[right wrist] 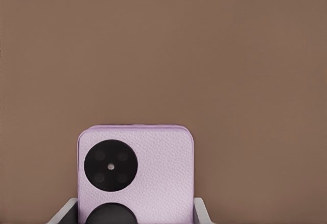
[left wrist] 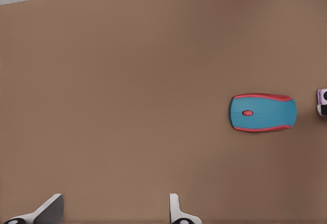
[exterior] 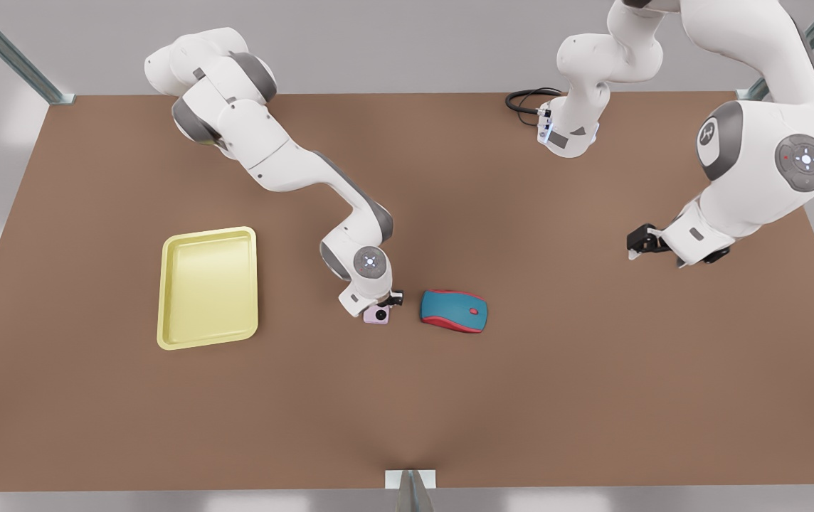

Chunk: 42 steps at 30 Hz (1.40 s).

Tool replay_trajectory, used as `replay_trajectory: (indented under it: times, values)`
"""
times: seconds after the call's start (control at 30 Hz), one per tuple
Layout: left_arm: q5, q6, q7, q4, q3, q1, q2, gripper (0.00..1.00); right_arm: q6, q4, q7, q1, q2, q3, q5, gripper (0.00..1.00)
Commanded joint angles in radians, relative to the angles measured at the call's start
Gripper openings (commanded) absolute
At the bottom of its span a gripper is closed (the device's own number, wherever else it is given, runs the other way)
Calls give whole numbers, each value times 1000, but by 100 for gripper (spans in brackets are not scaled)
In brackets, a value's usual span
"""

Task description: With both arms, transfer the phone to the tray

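— How many loose things are on the bench (exterior: 556, 370)?
— Three: one phone (exterior: 377, 316), one mouse (exterior: 453, 311), one tray (exterior: 208, 286). The bench is flat, matte brown.
— Shapes and textures?
— The phone (right wrist: 145, 175) is a lilac, leather-grained slab with rounded corners and two black round camera circles. It lies between tray and mouse. The mouse (left wrist: 262, 112) is a smooth teal oval with red trim. The tray is pale yellow, shallow, rimmed.
— The arms?
— Two. The right gripper (right wrist: 135, 211) has its jaws pinching the phone's sides. The left gripper (left wrist: 115, 208) waits well apart, jaws spread.
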Motion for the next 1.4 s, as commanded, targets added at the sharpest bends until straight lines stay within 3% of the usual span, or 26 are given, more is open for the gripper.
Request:
replay_trajectory:
  times: [0.0,0.17,0.57,0.9,1.0,1.2,1.23,1.37]
  values:
    - [2,-1,30,2,-21,-6,-2,100,6,1,-44,0,0,-1,-11,84]
    - [14,-40,18,11,-80,-10,-44,100,9,4,-59,-5,1,-1,-12,84]
    - [15,-98,10,24,-89,-10,-59,100,60,4,-61,-8,9,-1,-26,84]
    - [15,-101,10,24,-90,-10,-59,100,51,7,-91,-31,-20,-1,-26,75]
    - [15,-104,10,24,-89,-10,-61,100,-18,-53,-203,-122,-120,-1,-28,75]
    - [15,-87,12,24,-90,-10,-48,100,17,-401,-564,-421,-413,13,-14,75]
    - [17,-87,12,24,-90,-10,-50,100,17,-470,-680,-530,-476,57,26,75]
    - [17,-89,12,24,-89,-10,-51,100,48,-637,-1021,-723,-586,57,158,75]
